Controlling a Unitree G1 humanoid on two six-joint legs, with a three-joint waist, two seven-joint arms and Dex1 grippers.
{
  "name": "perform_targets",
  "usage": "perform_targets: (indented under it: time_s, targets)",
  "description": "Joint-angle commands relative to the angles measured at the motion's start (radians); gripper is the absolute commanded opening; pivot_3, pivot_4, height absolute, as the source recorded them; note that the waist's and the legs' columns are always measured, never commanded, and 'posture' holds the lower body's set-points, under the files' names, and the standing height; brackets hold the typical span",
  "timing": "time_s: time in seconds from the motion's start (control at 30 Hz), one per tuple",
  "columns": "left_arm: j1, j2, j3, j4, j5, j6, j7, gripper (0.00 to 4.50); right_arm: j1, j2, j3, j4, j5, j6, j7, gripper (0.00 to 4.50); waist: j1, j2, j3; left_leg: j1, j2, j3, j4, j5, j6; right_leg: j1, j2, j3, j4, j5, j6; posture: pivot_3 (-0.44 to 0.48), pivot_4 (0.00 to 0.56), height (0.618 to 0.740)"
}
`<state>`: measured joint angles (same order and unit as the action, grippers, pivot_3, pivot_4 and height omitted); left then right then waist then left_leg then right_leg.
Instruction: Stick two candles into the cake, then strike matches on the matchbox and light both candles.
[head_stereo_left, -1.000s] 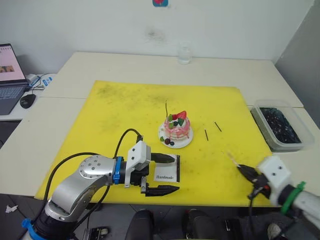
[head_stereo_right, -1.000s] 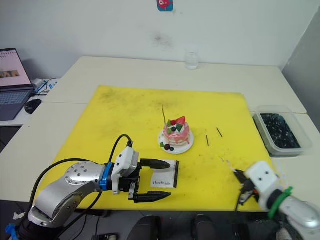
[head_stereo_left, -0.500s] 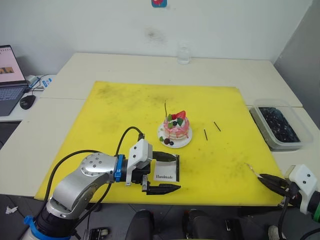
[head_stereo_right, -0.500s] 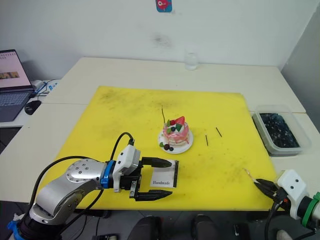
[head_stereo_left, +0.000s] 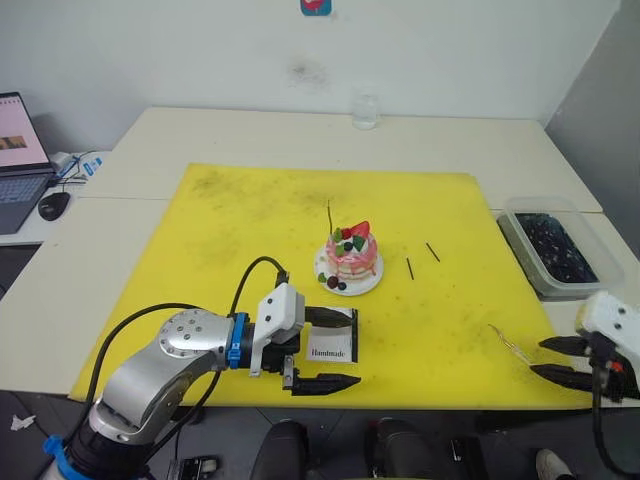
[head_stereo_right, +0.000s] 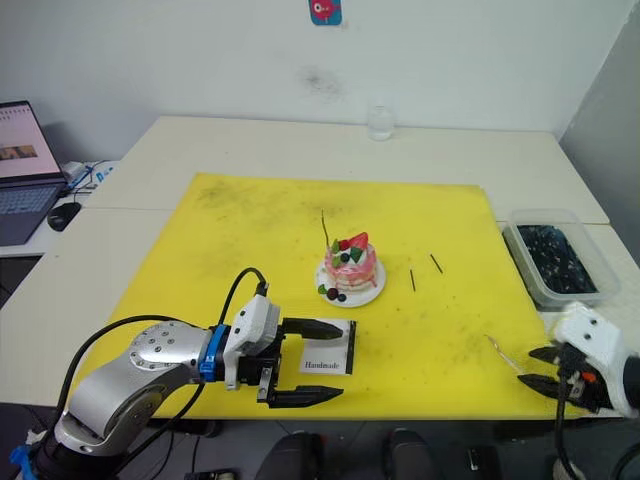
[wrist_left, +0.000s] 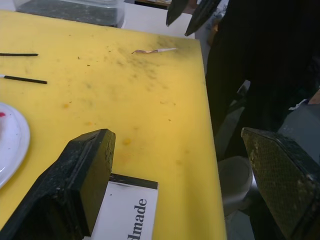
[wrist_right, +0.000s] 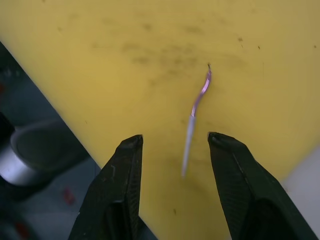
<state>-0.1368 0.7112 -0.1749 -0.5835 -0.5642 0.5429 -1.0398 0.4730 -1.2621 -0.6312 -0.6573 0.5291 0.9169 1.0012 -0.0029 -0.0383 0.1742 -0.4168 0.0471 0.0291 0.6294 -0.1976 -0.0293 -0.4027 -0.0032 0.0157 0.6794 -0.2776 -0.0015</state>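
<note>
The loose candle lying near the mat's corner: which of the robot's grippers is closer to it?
Right. The right gripper is open just beside the candle, which lies apart from it on the yellow mat. The left gripper is open around the matchbox, far off.

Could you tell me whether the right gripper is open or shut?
Open: the right gripper has its fingers spread, with the candle lying loose on the mat.

The left arm (head_stereo_left: 165, 365) is rounded silver metal with small dark screws, a blue ring at the wrist and black cables looping over it. A white block carries the left gripper (head_stereo_left: 328, 348), two black tapered fingers with what looks like cross-hatched pads. The right gripper (head_stereo_left: 562, 360) has a white housing and black fingers.
</note>
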Motion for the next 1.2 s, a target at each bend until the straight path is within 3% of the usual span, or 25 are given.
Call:
perform_targets:
  time_s: [0.03, 0.2, 0.47, 1.2]
  targets:
    - [-0.001, 0.004, -0.022, -0.063, 0.001, -0.020, -0.007, 4.50, -0.113, -0.103, 0.081, -0.006, 0.044, 0.177, -0.032, 2.11, 0.000, 0.000, 0.000, 0.000, 0.000, 0.000, 0.000, 0.000, 0.000, 0.000, 0.000, 0.000, 0.000, 0.000, 0.000, 0.000, 0.150, 0.740]
    - [-0.003, -0.006, -0.053, -0.085, 0.021, -0.028, 0.010, 4.50, -0.277, -0.171, 0.309, 0.028, 0.055, 0.200, -0.039, 2.11, 0.003, 0.000, 0.000, -0.002, -0.001, 0.001, 0.000, 0.000, 0.000, -0.001, 0.000, 0.000, -0.002, 0.001, 0.002, 0.000, 0.150, 0.740]
    - [-0.013, -0.030, -0.079, -0.100, 0.029, -0.020, 0.051, 4.50, -0.466, -0.143, 0.528, 0.116, 0.018, 0.194, -0.059, 2.11, 0.000, 0.000, 0.001, -0.003, 0.000, 0.001, -0.001, 0.000, 0.000, -0.002, 0.000, 0.000, -0.001, 0.001, 0.005, 0.000, 0.150, 0.740]
    - [-0.034, -0.068, -0.111, -0.115, 0.036, 0.008, 0.105, 4.50, -0.577, -0.048, 0.629, 0.146, 0.035, 0.306, -0.096, 2.11, 0.000, 0.001, 0.000, -0.002, 0.000, 0.001, 0.000, 0.000, 0.000, -0.002, 0.002, 0.001, 0.000, 0.002, 0.006, 0.000, 0.150, 0.740]
